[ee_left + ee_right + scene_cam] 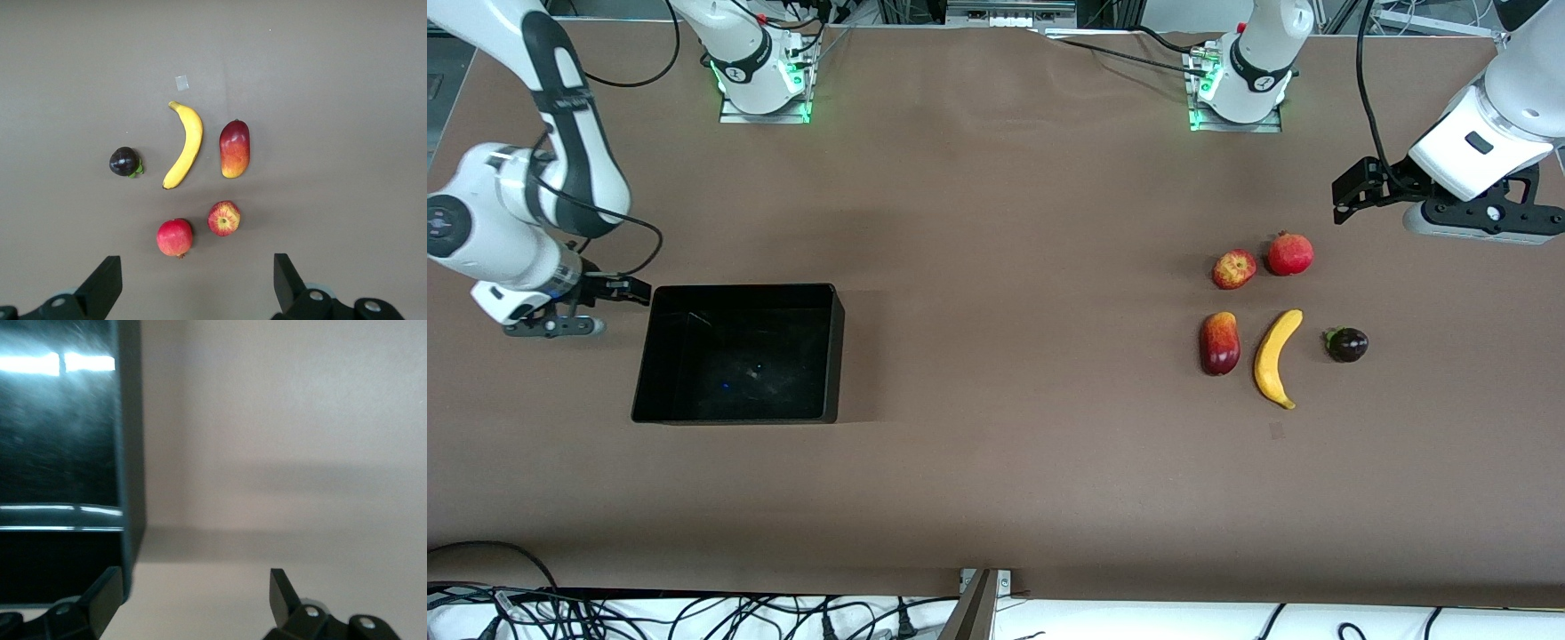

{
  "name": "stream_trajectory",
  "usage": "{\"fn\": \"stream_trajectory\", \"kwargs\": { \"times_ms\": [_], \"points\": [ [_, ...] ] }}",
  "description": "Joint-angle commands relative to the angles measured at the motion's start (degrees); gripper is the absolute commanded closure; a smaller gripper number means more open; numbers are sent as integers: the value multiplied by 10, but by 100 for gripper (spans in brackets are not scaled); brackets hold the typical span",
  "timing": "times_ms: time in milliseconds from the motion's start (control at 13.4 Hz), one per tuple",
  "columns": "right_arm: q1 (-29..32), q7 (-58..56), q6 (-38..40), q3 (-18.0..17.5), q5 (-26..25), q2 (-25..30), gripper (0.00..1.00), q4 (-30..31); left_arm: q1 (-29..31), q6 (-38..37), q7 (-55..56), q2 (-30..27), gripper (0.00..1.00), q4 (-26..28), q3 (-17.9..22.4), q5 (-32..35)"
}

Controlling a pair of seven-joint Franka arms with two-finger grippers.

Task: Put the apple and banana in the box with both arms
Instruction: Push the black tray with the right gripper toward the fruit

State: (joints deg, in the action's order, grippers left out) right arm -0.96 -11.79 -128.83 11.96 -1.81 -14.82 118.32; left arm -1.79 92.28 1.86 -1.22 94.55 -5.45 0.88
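A brown table covering (996,498) spans nearly the whole front view, matte and evenly lit, with soft shadows. A small pale tape patch (1277,431) lies on it toward the left arm's end. Two metal mounting plates (765,111) with green indicator lights sit along the top edge. Black cables (694,618) trail over a white surface along the nearest edge.

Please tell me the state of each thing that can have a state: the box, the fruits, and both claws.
box: upright, nothing inside
apple: on the table, untouched
banana: lying flat, untouched
left claw: open, holding nothing, over the table near the fruits
right claw: open, holding nothing, beside the box
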Motion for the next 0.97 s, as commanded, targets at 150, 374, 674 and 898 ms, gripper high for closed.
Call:
{"fn": "stream_trajectory", "kwargs": {
  "times_ms": [150, 374, 674, 898],
  "points": [
    [3, -17, 11, -11, 80, -27, 2, -24, -1, 1, -10, 2, 0, -7, 3, -3],
    [2, -27, -48, -20, 87, -74, 2, -20, -1, 1, -10, 2, 0, -7, 3, -3],
    [2, -29, -49, -21, 87, -88, 61, -18, -1, 1, -10, 2, 0, -7, 3, -3],
    [-3, 4, -17, -29, 87, -83, 100, -33, -1, 1, -9, 2, 0, -7, 3, -3]
  ]
}}
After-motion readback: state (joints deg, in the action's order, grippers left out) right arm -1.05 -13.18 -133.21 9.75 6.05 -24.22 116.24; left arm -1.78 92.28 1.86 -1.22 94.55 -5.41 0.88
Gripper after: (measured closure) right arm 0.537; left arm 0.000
